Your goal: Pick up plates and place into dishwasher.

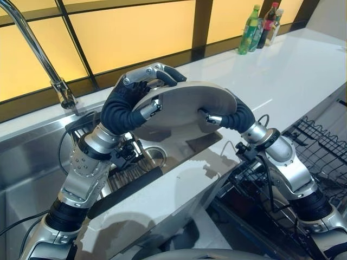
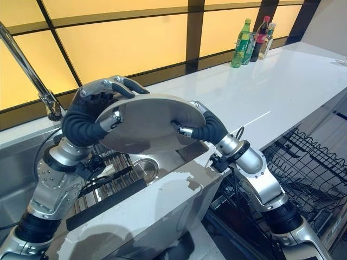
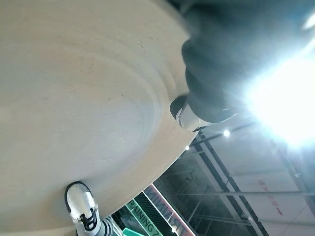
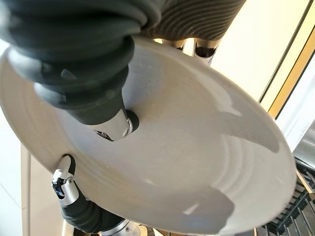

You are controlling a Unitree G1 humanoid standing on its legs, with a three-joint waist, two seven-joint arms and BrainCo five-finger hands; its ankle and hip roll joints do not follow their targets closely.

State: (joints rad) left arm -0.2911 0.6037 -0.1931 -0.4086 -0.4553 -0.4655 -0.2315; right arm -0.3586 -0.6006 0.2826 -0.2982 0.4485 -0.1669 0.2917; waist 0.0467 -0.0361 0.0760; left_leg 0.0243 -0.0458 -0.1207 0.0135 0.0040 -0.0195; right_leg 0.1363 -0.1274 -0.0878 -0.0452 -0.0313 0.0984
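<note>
A pale grey round plate (image 1: 184, 105) is held up in the air between both hands, tilted with its underside facing the head camera, above the inner edge of the white countertop (image 1: 293, 70) where that meets the steel sink (image 1: 21, 162).

The left hand (image 1: 133, 95) grips the plate's left rim: its silver fingers (image 1: 149, 70) curl over the top edge while the thumb (image 1: 152, 106) presses on the near face, so the rim is pinched between them. In the left wrist view a dark-tipped finger (image 3: 83, 211) shows against the plate's edge.

The right hand (image 1: 230, 115) is at the opposite rim, its dark ribbed cover arching over the plate's right edge and one fingertip (image 1: 209, 117) set against the near face (the right wrist view shows its thumb (image 4: 115, 129) planted on the plate and the left hand's thumb at the far rim). Its fingers are wrapped round the edge, closing on the plate.

A tall curved tap (image 1: 38, 51) rises at the sink's back left corner. Three bottles (image 1: 259, 30), one green, stand at the far edge of the countertop by the amber window panels. Below the counter's right end the dishwasher's black wire rack (image 1: 320, 151) is pulled out, well apart from the plate.
</note>
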